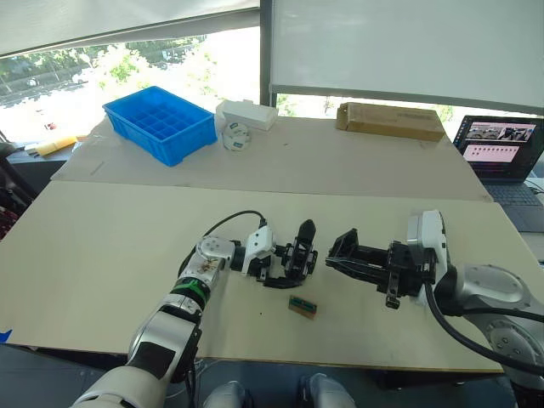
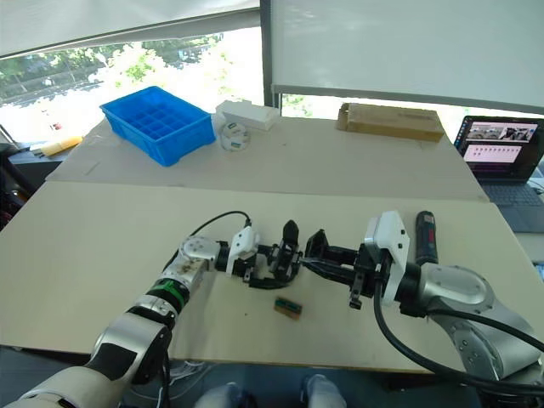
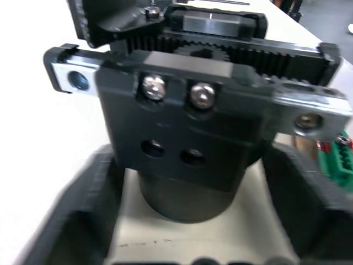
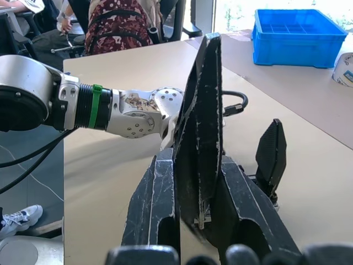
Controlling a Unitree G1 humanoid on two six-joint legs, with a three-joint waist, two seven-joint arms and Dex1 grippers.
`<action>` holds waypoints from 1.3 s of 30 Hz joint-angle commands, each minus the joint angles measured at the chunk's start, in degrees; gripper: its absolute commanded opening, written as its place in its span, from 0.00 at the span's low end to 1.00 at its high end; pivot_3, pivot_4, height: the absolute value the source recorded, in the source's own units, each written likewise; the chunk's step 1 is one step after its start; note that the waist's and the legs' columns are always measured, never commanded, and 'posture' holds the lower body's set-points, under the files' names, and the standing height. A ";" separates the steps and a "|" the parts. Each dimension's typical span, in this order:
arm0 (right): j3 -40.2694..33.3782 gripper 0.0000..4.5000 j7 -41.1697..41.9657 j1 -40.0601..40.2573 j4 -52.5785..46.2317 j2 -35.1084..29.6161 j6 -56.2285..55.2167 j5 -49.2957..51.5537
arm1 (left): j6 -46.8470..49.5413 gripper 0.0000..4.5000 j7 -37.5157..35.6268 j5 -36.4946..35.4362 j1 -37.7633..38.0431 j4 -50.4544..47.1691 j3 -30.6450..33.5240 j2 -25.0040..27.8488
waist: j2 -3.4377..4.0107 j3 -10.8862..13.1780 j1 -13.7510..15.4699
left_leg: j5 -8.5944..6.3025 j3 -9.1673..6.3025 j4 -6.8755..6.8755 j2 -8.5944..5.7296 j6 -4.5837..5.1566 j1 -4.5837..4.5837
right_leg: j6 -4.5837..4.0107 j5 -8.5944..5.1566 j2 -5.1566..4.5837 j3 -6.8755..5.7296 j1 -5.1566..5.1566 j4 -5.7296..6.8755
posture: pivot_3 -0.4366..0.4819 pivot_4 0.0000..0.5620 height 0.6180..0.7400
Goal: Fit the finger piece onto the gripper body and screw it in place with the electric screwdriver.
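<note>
Left pincer clamped on the gripper body, right pincer pinching the finger piece; light, stiff, slippery plastic, grip its flat sides.

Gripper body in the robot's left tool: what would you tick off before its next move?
1. The gripper body is held: ok, it sits between the left tool's fingers.
2. The finger piece is gripped: ok, the right tool is shut on it.
3. The finger piece is seated on the body: not ok, the two are apart.
4. The mounting holes are free: ok, two show empty.
5. The electric screwdriver is in hand: not ok, it lies on the table beside the right arm.
</note>
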 commanded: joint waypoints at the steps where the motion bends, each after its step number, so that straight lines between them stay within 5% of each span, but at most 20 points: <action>1: -1.05 0.08 -0.28 0.11 -2.43 -0.70 -0.17 1.43 | -1.27 0.51 -1.18 0.93 -0.21 -0.36 -0.63 -0.31 | 0.00 0.00 -0.01 | 0.00 0.00 0.01 0.00 0.00 0.00 | 0.00 0.00 0.00 0.00 0.00 0.00 | 0.48 0.27 1.00; 21: 20.35 0.08 2.45 -12.68 17.95 11.40 -12.40 -18.52 | 1.58 0.51 4.38 2.06 5.07 -9.66 -1.77 0.71 | 0.02 -0.02 -0.18 | -0.03 -0.05 0.33 -0.01 0.05 -0.16 | 0.16 0.09 0.02 -0.06 0.00 0.06 | 0.48 0.27 1.00; 39: 20.39 0.08 4.79 -9.14 20.16 10.42 -15.46 -23.46 | 4.99 0.51 4.88 1.58 7.36 -13.74 -2.88 1.01 | 0.04 -0.03 -0.20 | -0.03 -0.03 0.34 0.01 0.05 -0.12 | 0.16 0.10 0.02 -0.05 0.03 0.07 | 0.48 0.27 1.00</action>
